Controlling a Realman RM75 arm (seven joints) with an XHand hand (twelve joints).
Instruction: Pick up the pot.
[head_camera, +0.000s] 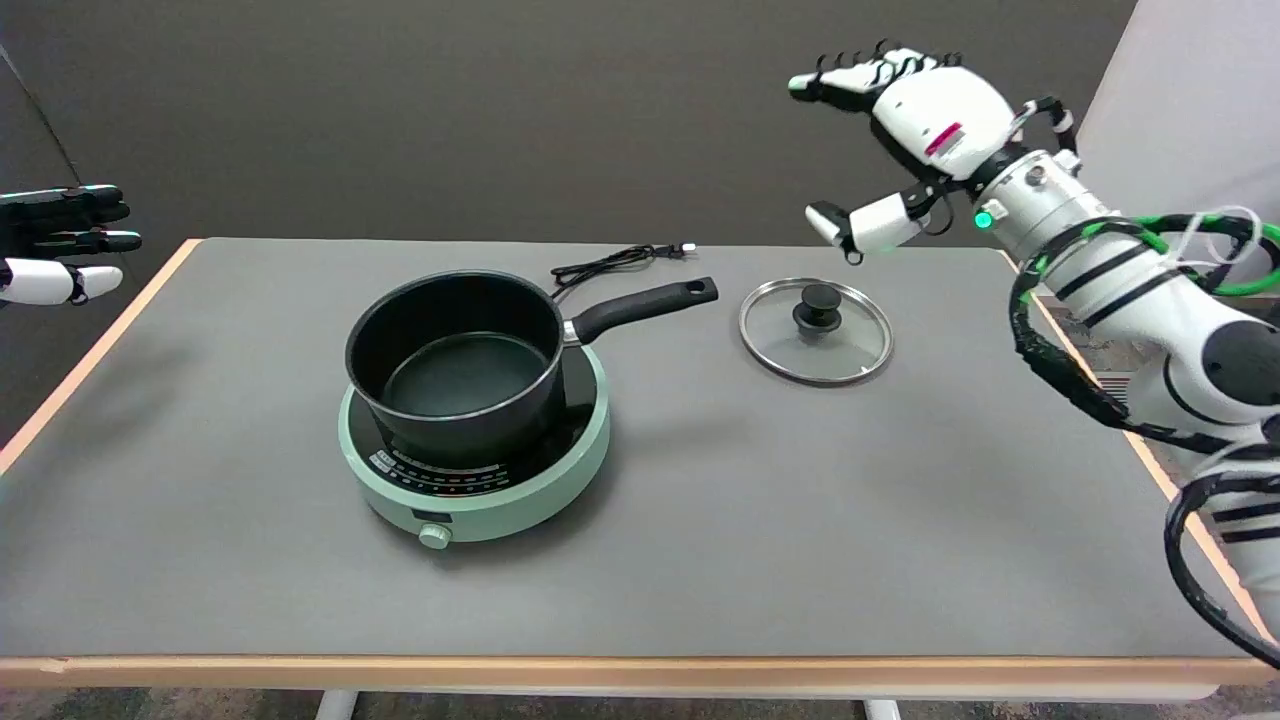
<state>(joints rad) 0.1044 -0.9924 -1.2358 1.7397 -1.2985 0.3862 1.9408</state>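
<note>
Idle at far left, held in the air: left hand. Left of the table's middle, sitting on a round green cooktop: the pot, black, deep, uncovered, nothing visible inside, long black handle pointing right and away. Behind the handle, a coiled black cable. Right of the handle, lying flat on the table: glass lid with black knob. High at upper right, well apart from the pot: right hand, fingers spread wide above the thumb, holding nothing. Nothing grasped yet; reach, grip on the handle and lift all apparently remaining.
</note>
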